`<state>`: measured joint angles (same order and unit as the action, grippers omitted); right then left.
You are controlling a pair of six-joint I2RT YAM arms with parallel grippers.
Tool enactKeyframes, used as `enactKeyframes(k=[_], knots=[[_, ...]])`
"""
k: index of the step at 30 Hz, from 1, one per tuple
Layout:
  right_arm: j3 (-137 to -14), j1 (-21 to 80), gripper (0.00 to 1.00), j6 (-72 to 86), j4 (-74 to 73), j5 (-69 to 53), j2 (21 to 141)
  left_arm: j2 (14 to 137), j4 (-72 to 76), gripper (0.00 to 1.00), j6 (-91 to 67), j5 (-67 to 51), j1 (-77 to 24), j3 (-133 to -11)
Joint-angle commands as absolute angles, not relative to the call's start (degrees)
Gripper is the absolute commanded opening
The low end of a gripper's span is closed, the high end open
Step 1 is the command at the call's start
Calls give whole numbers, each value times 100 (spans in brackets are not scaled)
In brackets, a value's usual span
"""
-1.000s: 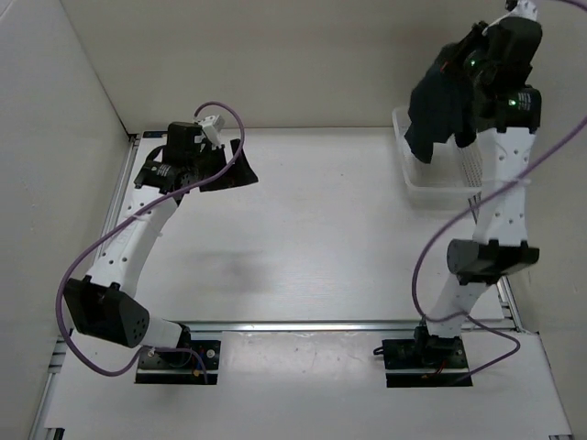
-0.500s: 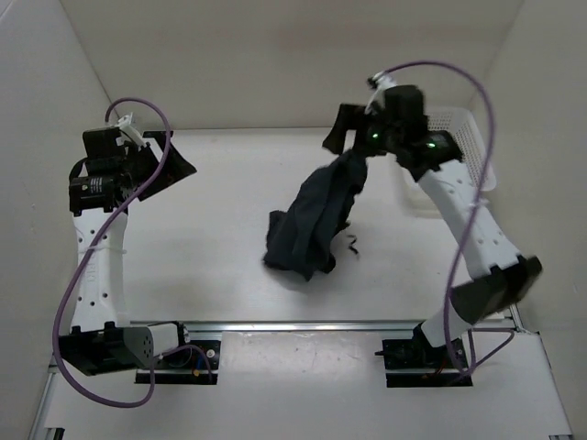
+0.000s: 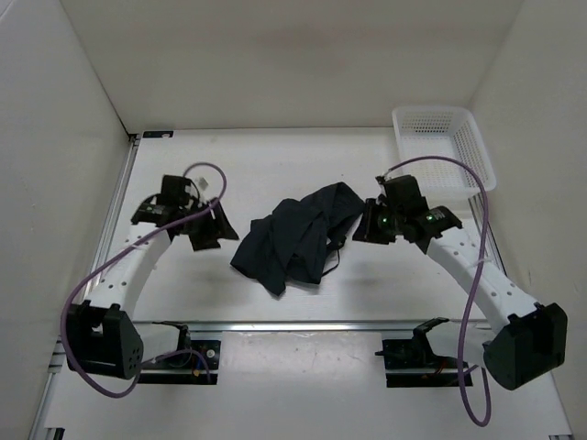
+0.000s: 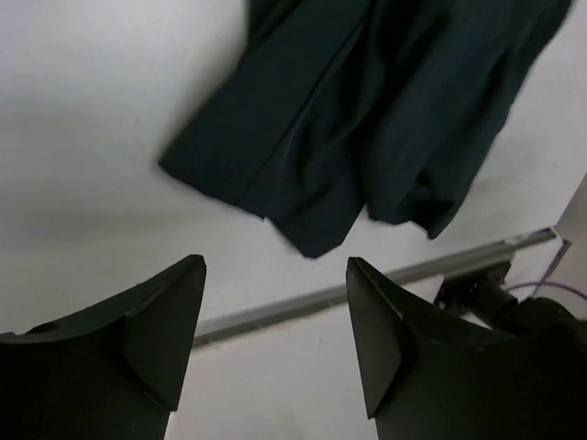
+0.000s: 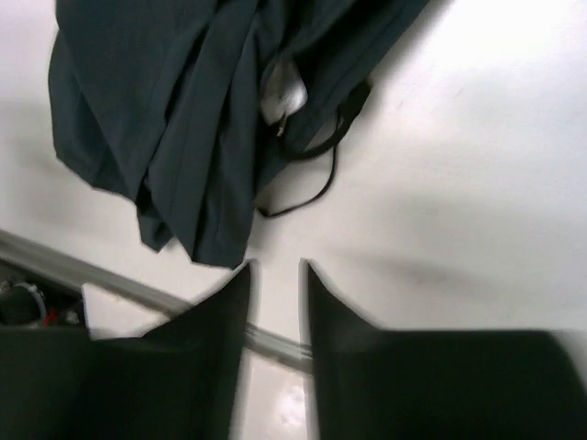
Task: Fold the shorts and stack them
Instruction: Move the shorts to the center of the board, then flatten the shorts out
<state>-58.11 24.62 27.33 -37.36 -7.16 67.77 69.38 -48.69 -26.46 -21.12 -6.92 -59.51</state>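
**A:** The shorts are down on the table, a dark, rumpled heap about midway between the two arms, a touch nearer the front rail than the back wall.

**B:** Not folded at all. The fabric is bunched in ridges, one end reaching up toward the right arm and the broader end spilling toward the near left.

**A:** Look at the left gripper. It sits low, just beside the heap's left edge, and the wrist view shows its claw standing wide with nothing but bare table in the gap.

**B:** Agreed, no cloth between those fingers. A hem corner of the shorts lies just ahead of the tips, not touching them.

**A:** Over to the right gripper, close against the heap's upper right end. Its own camera shows the claw drawn narrow, only a slim slit between the two fingers.

**B:** And that slit is empty: white table shows through it. The fabric lies ahead of the tips, clear of them.

**A:** There's a thin black drawstring looping out of the cloth onto the table, right in front of that claw.

**B:** A small pale patch sits in the folds above it. I can't tell what that is.

**A:** The white mesh basket stands upright in the far right corner, well apart from the shorts.

**B:** Neither claw holds anything.
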Motion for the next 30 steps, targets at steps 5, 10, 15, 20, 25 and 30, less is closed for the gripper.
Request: enactKeyframes(k=[5, 10, 15, 20, 25, 30], knots=[[-5265, 3277, 94, 3226, -3138, -439, 7197, 7250, -4035, 100, -3700, -1776, -1257, -5098], [-5783, 3664, 100, 3226, -2831, -755, 8067, 8014, -3640, 90, -3867, -1617, -1380, -5036], [-5687, 3893, 98, 3665, -1916, -1564, 8840, 8762, -3322, 58, -3920, -1617, -1485, -5106], [-6274, 4148, 27, 3595, -1916, -1564, 9202, 8824, -3322, 10, -3797, -1617, -1485, -5352], [-7380, 4148, 0, 3068, -2969, -977, 8957, 8658, -3384, 10, -3674, -1740, -1267, -5860], [-8744, 3501, 0, 2427, -3805, -1010, 8088, 7799, -3989, 10, -3533, -1556, -994, -6660]])
